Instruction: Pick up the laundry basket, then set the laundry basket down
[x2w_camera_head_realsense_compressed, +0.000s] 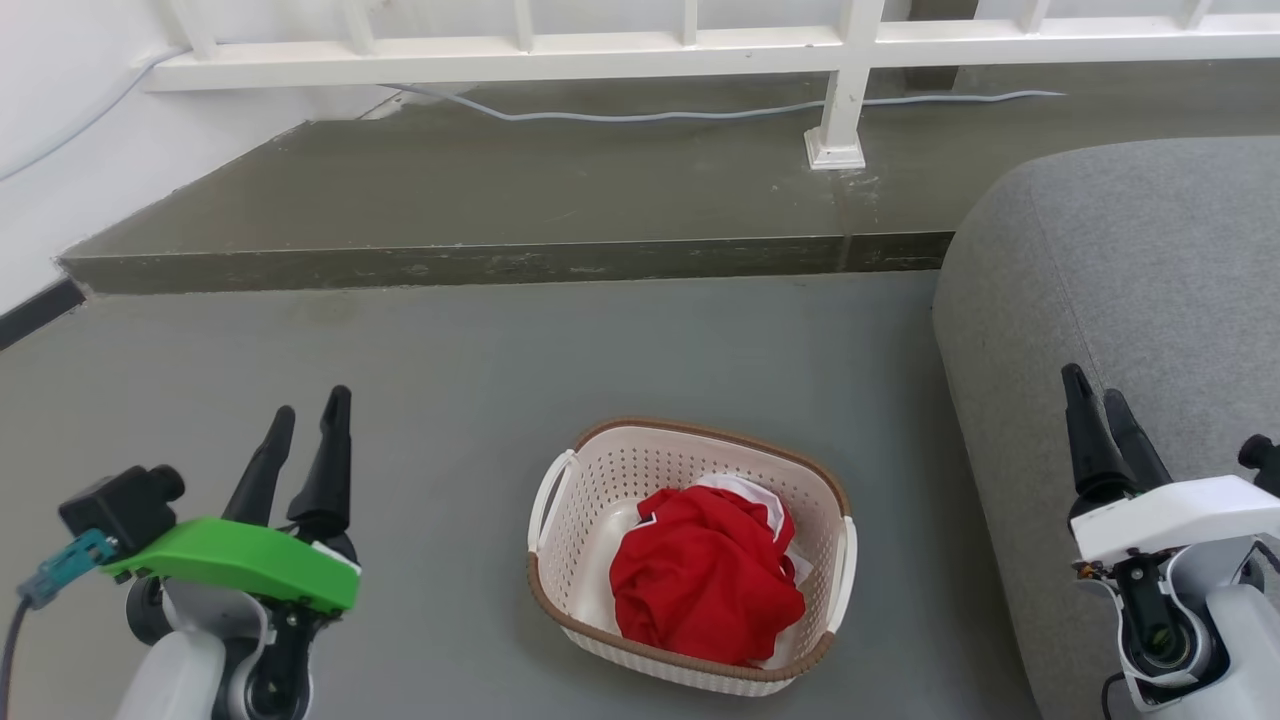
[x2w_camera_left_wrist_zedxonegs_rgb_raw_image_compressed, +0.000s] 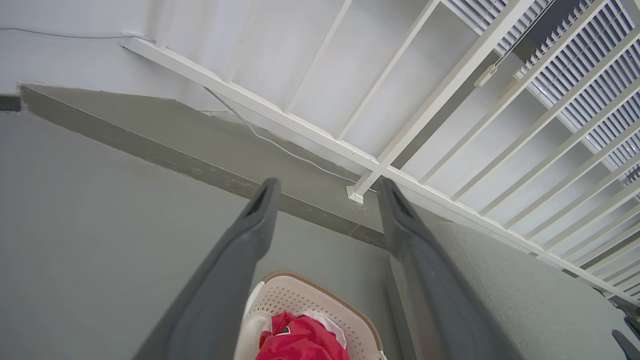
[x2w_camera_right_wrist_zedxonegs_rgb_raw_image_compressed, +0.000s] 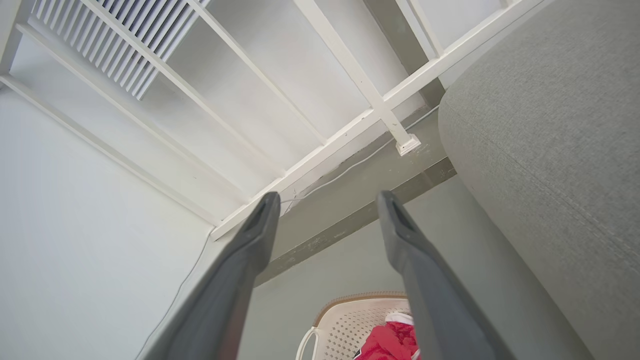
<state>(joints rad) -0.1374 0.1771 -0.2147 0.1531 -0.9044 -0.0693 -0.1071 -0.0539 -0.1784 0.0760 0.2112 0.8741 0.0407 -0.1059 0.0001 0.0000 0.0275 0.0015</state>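
Note:
The laundry basket (x2w_camera_head_realsense_compressed: 600, 480) stands on the grey floor, cream-white and perforated with a brown rim and white side handles. A crumpled red garment (x2w_camera_head_realsense_compressed: 705, 575) lies inside it. My left gripper (x2w_camera_head_realsense_compressed: 310, 410) hovers open to the basket's left, well apart from it. My right gripper (x2w_camera_head_realsense_compressed: 1097, 392) is open to the basket's right, in front of the grey sofa. Between the fingers in the left wrist view (x2w_camera_left_wrist_zedxonegs_rgb_raw_image_compressed: 327, 187) the basket (x2w_camera_left_wrist_zedxonegs_rgb_raw_image_compressed: 300, 295) shows low down. The right wrist view has the basket (x2w_camera_right_wrist_zedxonegs_rgb_raw_image_compressed: 345, 320) below its open gripper (x2w_camera_right_wrist_zedxonegs_rgb_raw_image_compressed: 327, 200).
A grey upholstered sofa (x2w_camera_head_realsense_compressed: 1130, 300) fills the right side, close to the basket. A raised concrete step (x2w_camera_head_realsense_compressed: 500, 200) runs across the back under a white railing (x2w_camera_head_realsense_compressed: 840, 90), with a cable (x2w_camera_head_realsense_compressed: 650, 115) lying on it. A white wall (x2w_camera_head_realsense_compressed: 70, 170) stands at the left.

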